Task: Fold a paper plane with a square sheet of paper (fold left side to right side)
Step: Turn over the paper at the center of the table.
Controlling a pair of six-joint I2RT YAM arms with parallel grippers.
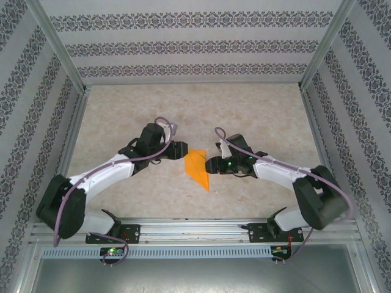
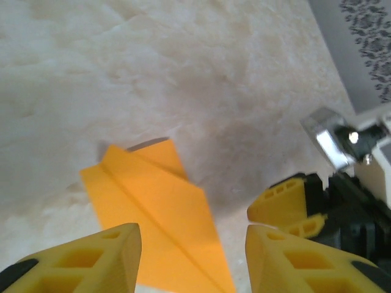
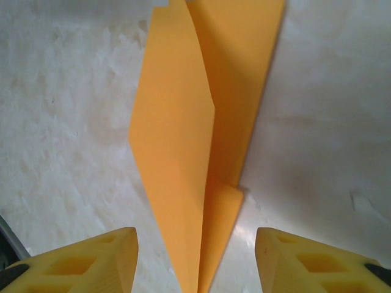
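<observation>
The orange paper plane [image 1: 198,168] lies on the table [image 1: 244,110] between the left gripper [image 1: 182,151] and the right gripper [image 1: 208,165], both spread wide and holding nothing, and it looks thin, light and easy to crush, so a soft pinch at its loose edge, maybe slightly lifted, seems best.

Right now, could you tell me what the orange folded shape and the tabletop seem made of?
The orange folded shape: thin matte paper, judging by its sharp creases and flat layered flaps. The tabletop: mottled beige, stone-like, dull finish; possibly laminate, hard to tell.
</observation>
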